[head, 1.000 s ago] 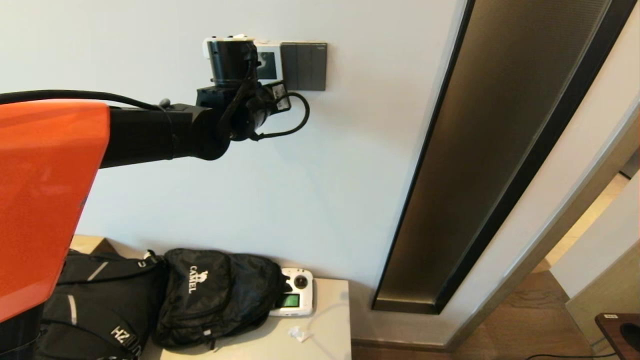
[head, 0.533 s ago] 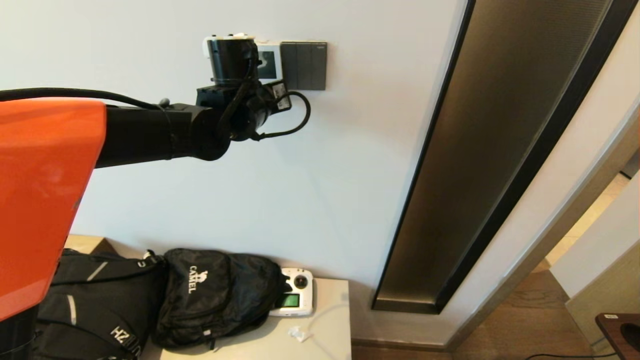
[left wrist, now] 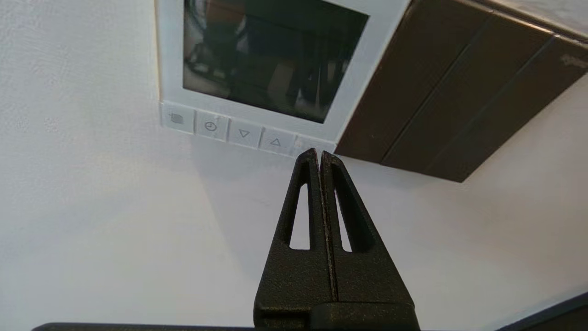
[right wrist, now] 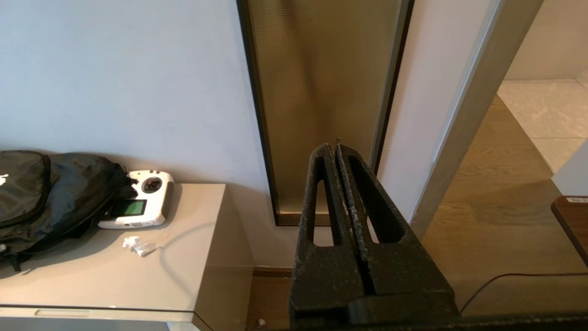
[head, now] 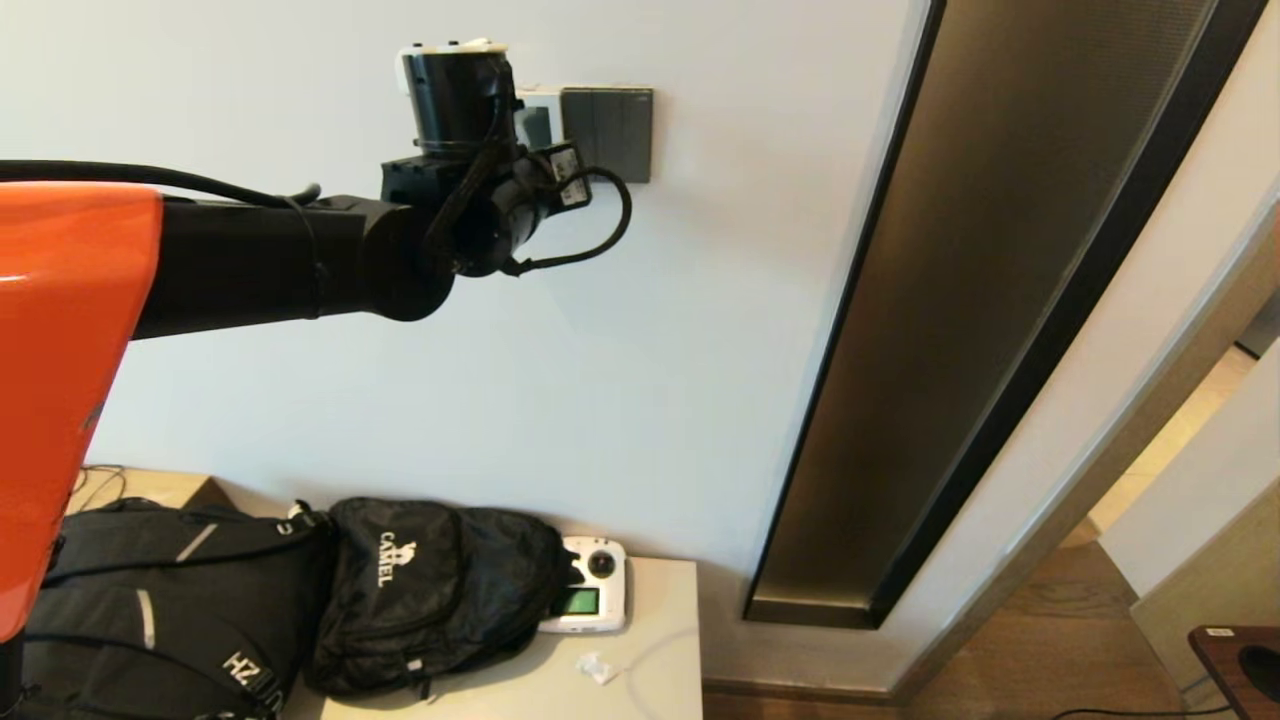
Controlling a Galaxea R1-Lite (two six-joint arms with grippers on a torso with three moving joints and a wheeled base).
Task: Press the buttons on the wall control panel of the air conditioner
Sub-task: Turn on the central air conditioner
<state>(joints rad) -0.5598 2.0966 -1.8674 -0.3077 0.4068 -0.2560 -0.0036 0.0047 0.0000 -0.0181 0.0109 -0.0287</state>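
The air conditioner's control panel (left wrist: 271, 59) is white with a dark screen and a row of small buttons (left wrist: 243, 134) along its lower edge. My left gripper (left wrist: 319, 151) is shut and empty. Its tips are at the last button (left wrist: 301, 143) at the end of the row next to the dark switch plate; I cannot tell whether they touch it. In the head view my left wrist hides most of the panel (head: 535, 122). My right gripper (right wrist: 331, 147) is shut and empty, parked low and facing the wall, out of the head view.
A dark grey switch plate (head: 606, 133) adjoins the panel on the right. A tall bronze panel in a black frame (head: 1000, 300) stands further right. Below, a cabinet top (head: 660, 650) carries black backpacks (head: 430, 590), a white remote controller (head: 590, 597) and a paper scrap (head: 597, 667).
My left arm has risen a little and moved back from the wall, so the wrist now covers more of the panel. The rest has not moved.
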